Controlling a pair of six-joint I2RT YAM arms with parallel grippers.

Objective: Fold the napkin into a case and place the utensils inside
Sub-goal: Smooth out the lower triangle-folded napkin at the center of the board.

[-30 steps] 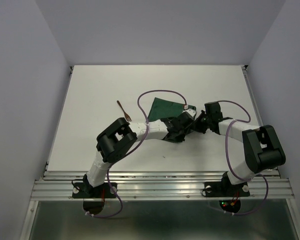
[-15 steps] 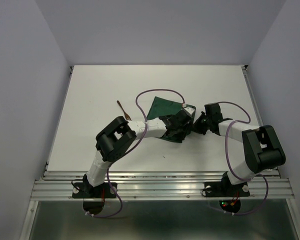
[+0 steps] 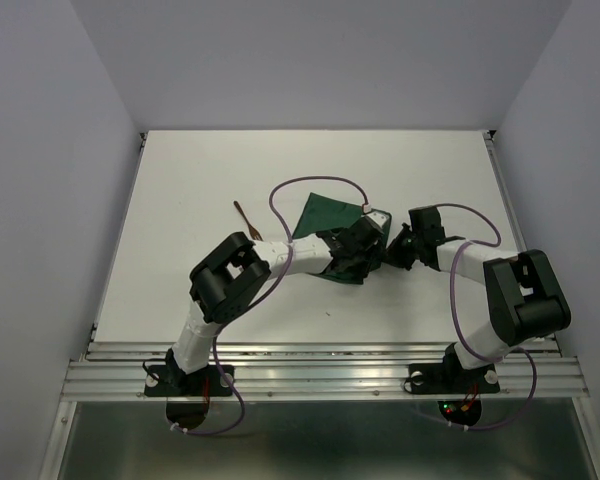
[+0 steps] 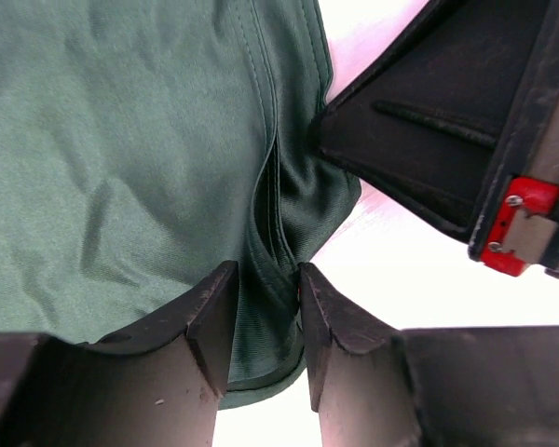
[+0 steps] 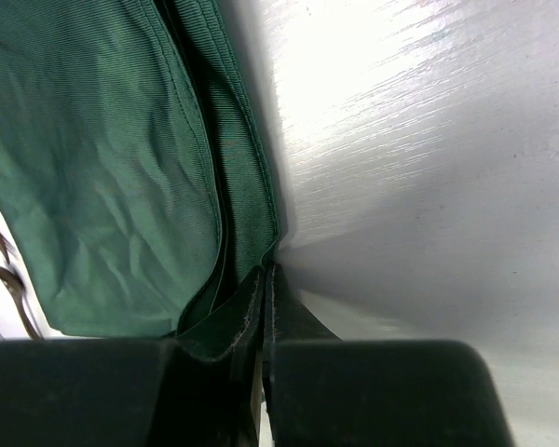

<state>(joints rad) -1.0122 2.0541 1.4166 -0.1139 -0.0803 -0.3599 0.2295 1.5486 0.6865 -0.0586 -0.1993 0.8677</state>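
Observation:
The dark green napkin (image 3: 325, 212) lies folded mid-table. My left gripper (image 3: 363, 243) is over its near right corner. In the left wrist view its jaws (image 4: 265, 272) stand apart, with a raised pleat of the napkin (image 4: 121, 140) running between them. My right gripper (image 3: 398, 246) meets that corner from the right. Its fingers (image 5: 264, 272) are pressed together on the napkin's hemmed edge (image 5: 247, 186), and the cloth layers gape beside them. Two slim brown wooden utensils lie left of the napkin.
The right gripper's black body (image 4: 447, 121), with a red part, sits close beside my left fingers. Purple cables (image 3: 315, 185) loop over the napkin and by the right arm (image 3: 475, 225). White table (image 3: 200, 170) stretches behind and to the left.
My left gripper has shifted slightly left and farther over the napkin's corner, and its jaws stand wider. The right gripper and the utensils have not moved.

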